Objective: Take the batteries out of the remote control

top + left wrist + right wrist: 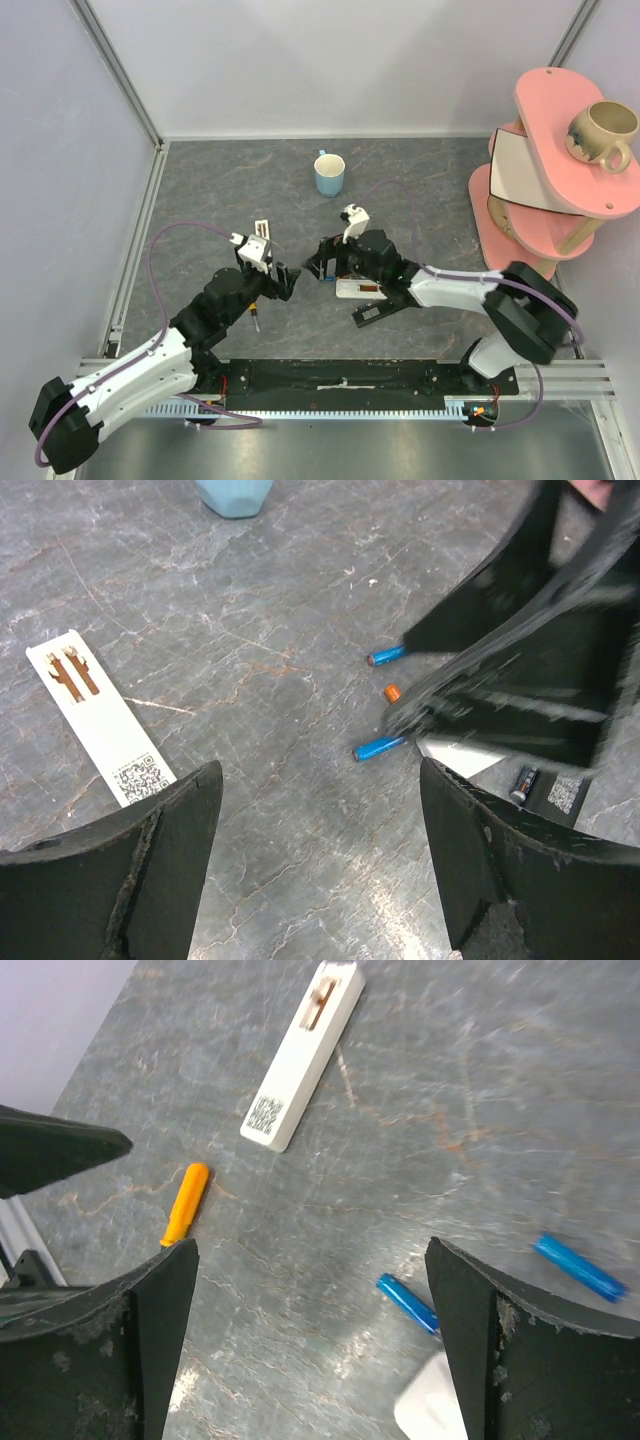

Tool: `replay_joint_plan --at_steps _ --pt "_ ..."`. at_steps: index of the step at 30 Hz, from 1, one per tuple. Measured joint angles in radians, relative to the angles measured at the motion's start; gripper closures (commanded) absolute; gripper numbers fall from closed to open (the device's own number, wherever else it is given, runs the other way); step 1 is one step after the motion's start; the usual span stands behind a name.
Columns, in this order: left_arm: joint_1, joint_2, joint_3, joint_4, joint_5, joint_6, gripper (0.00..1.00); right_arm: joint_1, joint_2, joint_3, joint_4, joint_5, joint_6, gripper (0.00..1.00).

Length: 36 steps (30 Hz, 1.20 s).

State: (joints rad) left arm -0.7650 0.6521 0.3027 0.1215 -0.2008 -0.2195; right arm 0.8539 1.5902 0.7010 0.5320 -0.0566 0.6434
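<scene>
Two blue batteries (407,1302) just ahead of the spread right fingers (130,1360), beyond the spread left fingers (130,870).

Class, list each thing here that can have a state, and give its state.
left gripper: open, empty.
right gripper: open, empty.
blue batteries: out, lying loose.
orange battery: out, lying loose.
white remote: flat, battery bay open and empty.
blue mug: upright.
beige mug: upright.
</scene>
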Motion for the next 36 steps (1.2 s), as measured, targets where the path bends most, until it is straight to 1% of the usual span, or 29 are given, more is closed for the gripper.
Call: replay_joint_plan --at_steps 11,13,18,21,24,27,30,33,36 --pt "0.000 0.096 0.014 -0.001 -0.037 -0.013 0.13 0.001 -0.466 -0.141 -0.249 0.418 -0.129 0.02" --pt "0.000 0.105 0.020 -0.001 -0.042 -0.019 0.12 0.000 -0.560 -0.170 -0.317 0.509 -0.144 0.02" --pt "0.000 0.110 0.027 0.000 -0.053 -0.026 0.10 -0.002 -0.797 -0.229 -0.449 0.676 -0.170 0.02" --pt "0.000 0.108 0.029 -0.003 -0.055 -0.026 0.03 -0.002 -0.924 -0.239 -0.520 0.755 -0.187 0.02" --pt "0.000 0.099 0.052 -0.038 -0.058 -0.027 0.01 -0.003 -1.043 -0.240 -0.582 0.820 -0.207 0.02" --pt "0.000 0.078 0.102 -0.080 -0.060 -0.027 0.01 -0.004 -1.130 -0.240 -0.624 0.866 -0.229 0.02" --pt "0.000 0.056 0.163 -0.099 -0.063 -0.027 0.01 -0.005 -1.184 -0.240 -0.648 0.902 -0.255 0.02" --pt "0.000 0.044 0.226 -0.098 -0.070 -0.026 0.01 -0.005 -1.192 -0.240 -0.655 0.934 -0.280 0.02" --pt "0.000 0.048 0.259 -0.087 -0.088 -0.015 0.01 -0.005 -1.168 -0.241 -0.645 0.953 -0.310 0.02"
